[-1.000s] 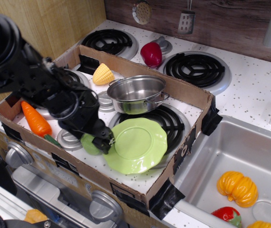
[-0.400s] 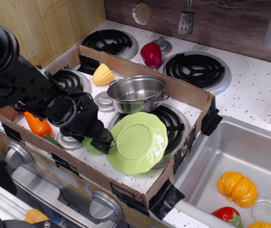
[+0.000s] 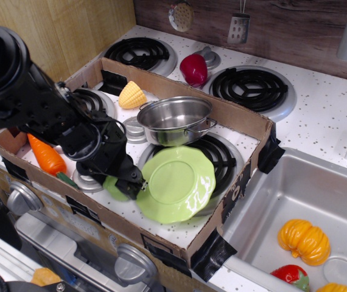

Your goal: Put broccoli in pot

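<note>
The broccoli (image 3: 114, 190) shows as a pale-green lump at the front of the cardboard tray, mostly hidden under my gripper (image 3: 132, 181). The black gripper is down on it, right against the left rim of the light-green plate (image 3: 176, 182), which is tilted with its back side raised. I cannot see whether the jaws are closed on the broccoli. The shiny steel pot (image 3: 175, 120) stands empty behind the plate, apart from the gripper.
An orange carrot (image 3: 45, 155) lies left of the gripper and a yellow corn (image 3: 131, 95) at the back of the cardboard tray (image 3: 246, 121). A red pepper (image 3: 193, 69) sits behind the tray. The sink (image 3: 301, 188) at right holds toy vegetables.
The plate stayed tilted, its back edge lifted. The gripper stayed almost in place over the broccoli.
</note>
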`<state>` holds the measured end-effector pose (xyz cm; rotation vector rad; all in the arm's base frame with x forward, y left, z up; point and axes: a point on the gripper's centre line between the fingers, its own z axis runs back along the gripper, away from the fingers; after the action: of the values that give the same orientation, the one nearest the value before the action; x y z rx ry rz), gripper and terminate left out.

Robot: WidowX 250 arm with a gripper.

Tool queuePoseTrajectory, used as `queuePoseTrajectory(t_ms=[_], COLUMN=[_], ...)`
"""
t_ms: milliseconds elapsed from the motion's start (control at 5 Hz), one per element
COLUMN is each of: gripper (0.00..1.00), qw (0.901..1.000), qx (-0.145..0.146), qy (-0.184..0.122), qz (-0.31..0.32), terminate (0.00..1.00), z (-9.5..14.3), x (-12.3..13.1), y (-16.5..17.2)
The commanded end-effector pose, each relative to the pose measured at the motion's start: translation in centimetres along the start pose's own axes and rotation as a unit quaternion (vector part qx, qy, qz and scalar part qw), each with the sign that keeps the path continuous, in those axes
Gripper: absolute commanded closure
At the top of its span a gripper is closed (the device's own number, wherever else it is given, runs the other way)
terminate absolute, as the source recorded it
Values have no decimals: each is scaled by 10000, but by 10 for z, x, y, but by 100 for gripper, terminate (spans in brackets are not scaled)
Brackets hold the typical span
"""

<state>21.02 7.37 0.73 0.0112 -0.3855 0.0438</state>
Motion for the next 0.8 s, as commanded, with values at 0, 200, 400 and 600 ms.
queuePoseTrajectory(t_ms=[0,200,400,600], gripper=[100,100,100,100], qw=[9981,9965,9953,9896], qx=[517,713,716,745], qy=[-106,-160,-389,-993], qz=[-317,-397,-531,-721], terminate=[0,0,0,0], z=[45,64,70,69], x=[42,60,80,96], y=[-2,-7,-12,-11])
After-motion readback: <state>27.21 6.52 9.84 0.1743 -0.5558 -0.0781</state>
